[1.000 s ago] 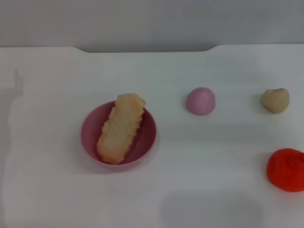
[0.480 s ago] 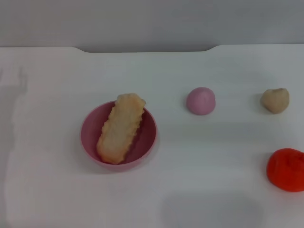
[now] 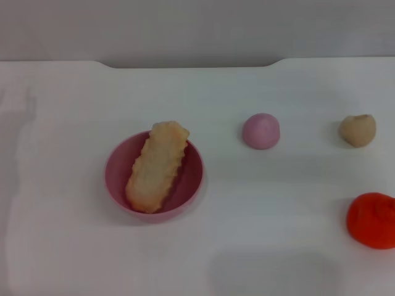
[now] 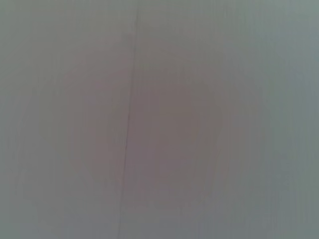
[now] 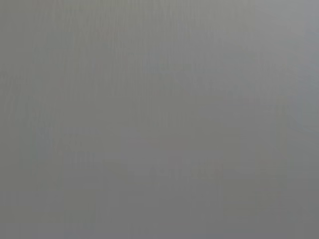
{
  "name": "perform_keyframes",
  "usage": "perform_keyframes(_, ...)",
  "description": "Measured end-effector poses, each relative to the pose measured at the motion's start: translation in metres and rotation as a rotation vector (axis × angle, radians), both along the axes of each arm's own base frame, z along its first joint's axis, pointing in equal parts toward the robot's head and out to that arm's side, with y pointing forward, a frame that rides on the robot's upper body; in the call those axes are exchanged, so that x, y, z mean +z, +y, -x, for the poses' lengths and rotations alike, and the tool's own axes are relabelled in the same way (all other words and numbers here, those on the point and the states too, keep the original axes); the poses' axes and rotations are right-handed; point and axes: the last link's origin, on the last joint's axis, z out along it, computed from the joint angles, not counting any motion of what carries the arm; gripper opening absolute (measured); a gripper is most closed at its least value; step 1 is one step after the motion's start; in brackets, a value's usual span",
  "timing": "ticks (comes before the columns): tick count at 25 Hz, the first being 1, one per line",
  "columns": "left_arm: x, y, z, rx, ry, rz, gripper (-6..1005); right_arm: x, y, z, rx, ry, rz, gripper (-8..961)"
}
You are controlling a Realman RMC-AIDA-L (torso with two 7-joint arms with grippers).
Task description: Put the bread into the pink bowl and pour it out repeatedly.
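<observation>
Soft, even light over a pale table (image 3: 278, 216), slightly hazy picture.

In the head view the light is bright and diffuse, with only faint grey shadows: one beside the bowl (image 3: 117, 185), a broad dim patch at the near edge, a smudge far left. No glare. Edges look mildly soft. Both wrist views show only featureless grey blur, the left one crossed by a thin dark line.

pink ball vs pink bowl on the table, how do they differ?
The pink bowl is an open, hollow dish; the pink ball is a closed dome. The bowl is clearly wider than the ball. The bowl holds the bread, which pokes over its far rim; the ball holds nothing and sits alone, to the bowl's right and farther back. Both are pink and rest on the white table.
</observation>
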Motion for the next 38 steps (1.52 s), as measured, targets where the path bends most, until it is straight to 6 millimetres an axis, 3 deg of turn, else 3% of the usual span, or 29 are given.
perform_keyframes(38, 0.0014, 0.0018, -0.0029, -0.013, 0.011, -0.001, 534, -0.0057, -0.0014, -0.0005, 0.000, -0.006, 0.020, 483)
